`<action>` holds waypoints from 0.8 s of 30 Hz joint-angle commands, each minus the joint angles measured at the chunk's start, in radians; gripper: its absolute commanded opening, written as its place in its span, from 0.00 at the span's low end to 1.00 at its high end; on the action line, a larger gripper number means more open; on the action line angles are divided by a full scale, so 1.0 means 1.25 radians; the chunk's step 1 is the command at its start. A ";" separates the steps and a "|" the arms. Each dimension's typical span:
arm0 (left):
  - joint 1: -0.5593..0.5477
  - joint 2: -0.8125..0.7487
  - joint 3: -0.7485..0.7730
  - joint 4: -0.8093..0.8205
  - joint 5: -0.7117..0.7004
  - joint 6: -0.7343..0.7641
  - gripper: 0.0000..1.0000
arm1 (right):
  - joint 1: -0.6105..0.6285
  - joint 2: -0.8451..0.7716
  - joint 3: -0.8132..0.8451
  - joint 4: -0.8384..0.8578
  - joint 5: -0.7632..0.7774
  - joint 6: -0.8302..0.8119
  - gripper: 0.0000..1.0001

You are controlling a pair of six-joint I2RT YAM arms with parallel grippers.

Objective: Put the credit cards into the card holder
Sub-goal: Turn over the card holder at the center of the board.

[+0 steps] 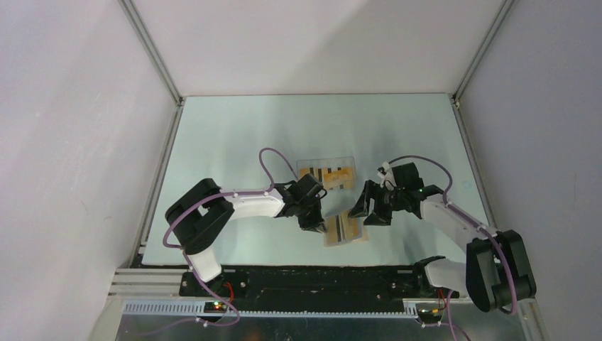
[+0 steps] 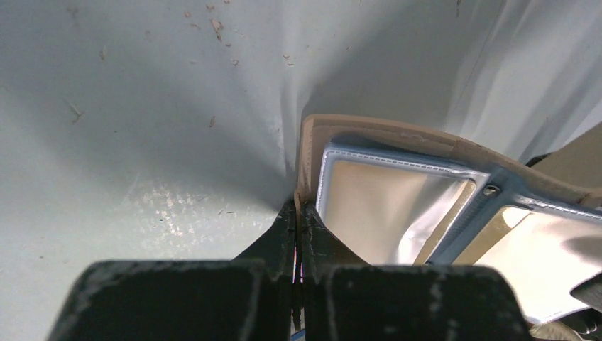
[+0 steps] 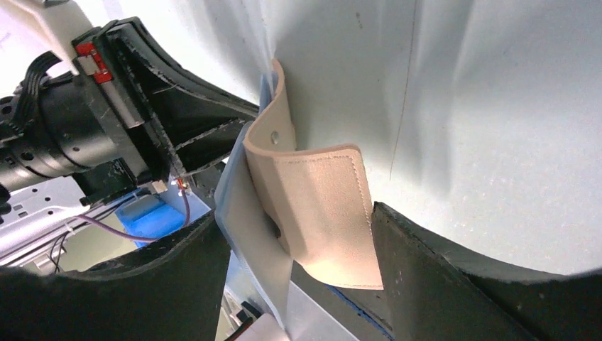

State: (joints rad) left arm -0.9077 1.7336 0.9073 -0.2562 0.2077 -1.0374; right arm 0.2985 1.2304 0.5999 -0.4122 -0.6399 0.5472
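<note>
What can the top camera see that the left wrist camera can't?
Only the top camera shows the clear tray of cards and the whole right arm. Only the left wrist camera shows the left pincer shut on the edge of the wallet, and its shiny blue-edged pockets. Both show the left pincer, the wallet and the pale table.
</note>
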 commanded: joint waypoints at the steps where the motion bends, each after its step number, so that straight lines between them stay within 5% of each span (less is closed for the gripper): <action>1: -0.004 -0.007 0.008 -0.019 -0.050 0.025 0.00 | 0.004 -0.050 0.005 -0.043 -0.013 0.007 0.74; 24: -0.004 -0.001 0.009 -0.019 -0.048 0.025 0.00 | 0.052 -0.141 0.005 0.052 -0.058 0.086 0.68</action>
State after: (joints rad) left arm -0.9077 1.7336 0.9073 -0.2565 0.2077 -1.0374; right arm 0.3489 1.0580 0.5999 -0.3775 -0.6834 0.6376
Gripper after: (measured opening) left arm 0.023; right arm 0.688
